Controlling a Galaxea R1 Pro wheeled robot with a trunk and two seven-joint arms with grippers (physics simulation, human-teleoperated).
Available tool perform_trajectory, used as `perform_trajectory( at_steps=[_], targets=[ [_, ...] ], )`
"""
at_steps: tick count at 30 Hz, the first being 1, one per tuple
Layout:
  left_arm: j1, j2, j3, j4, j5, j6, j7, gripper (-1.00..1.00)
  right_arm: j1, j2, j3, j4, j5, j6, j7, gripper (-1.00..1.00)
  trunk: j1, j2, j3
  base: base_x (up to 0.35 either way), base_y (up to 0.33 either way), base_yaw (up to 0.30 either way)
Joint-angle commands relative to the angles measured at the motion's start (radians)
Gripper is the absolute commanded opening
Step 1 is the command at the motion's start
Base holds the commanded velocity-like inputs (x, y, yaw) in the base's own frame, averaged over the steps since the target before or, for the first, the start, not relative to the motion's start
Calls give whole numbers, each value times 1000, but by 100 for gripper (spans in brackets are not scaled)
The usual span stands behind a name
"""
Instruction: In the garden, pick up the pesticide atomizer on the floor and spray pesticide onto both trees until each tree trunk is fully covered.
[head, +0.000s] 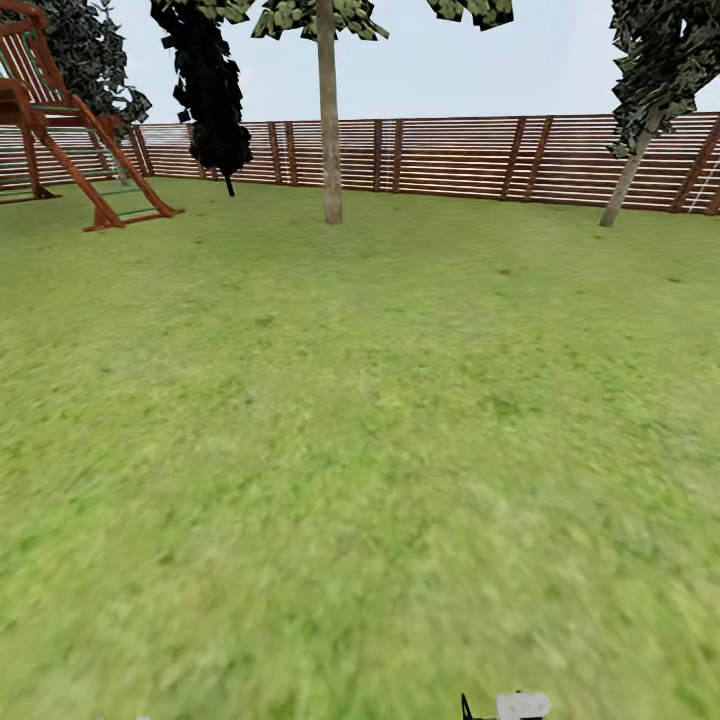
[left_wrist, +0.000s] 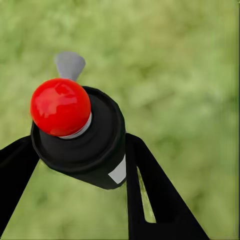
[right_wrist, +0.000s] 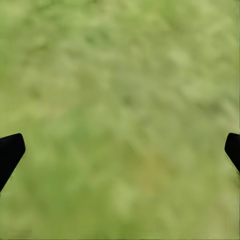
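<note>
Flat, even daylight washes the lawn (head: 360, 450) under a pale sky, with no cast shadows or glare. Grass smears into blur toward the head view's lower edge; in both wrist views the ground is a soft, unfocused green.

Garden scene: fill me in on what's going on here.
The left gripper is shut on the pesticide atomizer, red button up, over the grass. The right gripper is open and empty. Ahead, across the lawn, a bare tree trunk stands before the wooden fence. No spraying shows yet.
</note>
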Motion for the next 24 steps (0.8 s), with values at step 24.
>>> perform_trajectory(
  at_steps=[24],
  targets=[
    [0, 0, 0, 0, 0, 0, 0, -100, 0, 0, 0, 1, 0, 0, 0, 100, 0, 0, 0, 338, 0, 0]
  ],
)
